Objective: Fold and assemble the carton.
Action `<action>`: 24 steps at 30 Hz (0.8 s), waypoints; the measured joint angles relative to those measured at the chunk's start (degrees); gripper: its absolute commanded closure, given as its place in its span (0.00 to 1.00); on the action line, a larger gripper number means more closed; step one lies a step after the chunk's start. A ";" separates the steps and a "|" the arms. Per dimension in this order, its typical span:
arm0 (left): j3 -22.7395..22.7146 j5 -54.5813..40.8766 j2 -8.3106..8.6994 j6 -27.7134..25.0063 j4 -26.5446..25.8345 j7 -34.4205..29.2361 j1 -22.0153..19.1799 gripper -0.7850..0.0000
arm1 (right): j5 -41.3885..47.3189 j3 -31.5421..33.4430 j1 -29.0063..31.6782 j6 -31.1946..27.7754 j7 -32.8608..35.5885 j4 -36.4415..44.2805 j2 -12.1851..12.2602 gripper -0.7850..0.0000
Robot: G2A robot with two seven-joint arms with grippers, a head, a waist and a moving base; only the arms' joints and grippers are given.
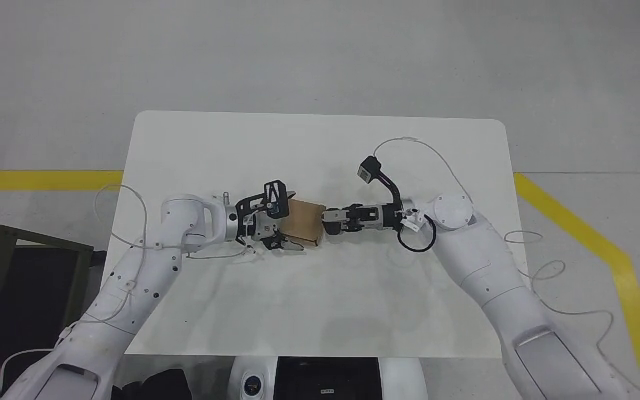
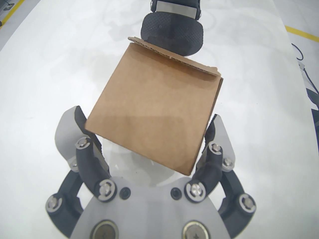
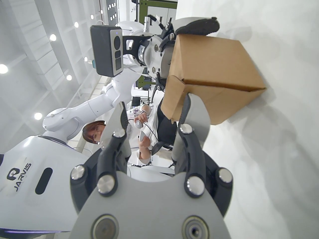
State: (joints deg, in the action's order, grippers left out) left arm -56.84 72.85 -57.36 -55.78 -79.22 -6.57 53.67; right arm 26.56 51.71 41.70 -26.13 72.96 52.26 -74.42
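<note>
**A:** Where do you have the carton?

**B:** You have the carton [image 1: 305, 222] at the middle of the desk [image 1: 400, 300], between your two arms. It is folded up into a brown box shape and sits askew to the desk's edges. You cannot tell whether it rests on the desk or hangs just above it.

**A:** And your left gripper?

**B:** Your left gripper [image 2: 146, 119] is wide open around the carton. One finger stands on each side of the end nearest the wrist, and the broad brown face lies between them.

**A:** What about the right?

**B:** Your right gripper [image 3: 156, 101] meets the carton from the opposite end with its jaws spread apart. One finger [image 3: 193, 115] lies flat against a side panel. The other stands clear of the cardboard, gripping nothing.

**A:** Does anything show at that far end?

**B:** In the left wrist view you see the right gripper's black ribbed pad [image 2: 172, 34] just behind a flap [image 2: 174, 57]. The flap's raw corrugated edge runs along the top of the carton. Pad and flap look to be touching, though you cannot be sure.
</note>
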 measured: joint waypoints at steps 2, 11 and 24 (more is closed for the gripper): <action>-0.02 -0.05 0.00 -0.11 0.04 -0.07 0.02 0.00 | -1.05 -0.25 -0.11 0.29 -0.42 -0.27 -0.02 0.58; -0.14 0.04 0.02 -0.40 0.04 -0.09 0.18 0.00 | -4.22 -0.99 -0.19 1.36 -0.73 0.13 0.00 0.67; -0.09 0.17 -0.03 -0.44 -0.23 -0.49 0.35 0.00 | -8.56 -1.10 0.03 3.24 -1.53 1.04 0.48 0.70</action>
State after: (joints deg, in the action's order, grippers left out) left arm -56.92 73.02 -57.38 -56.22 -79.44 -7.06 54.02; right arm 18.00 50.61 41.73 -22.90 71.43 53.30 -73.95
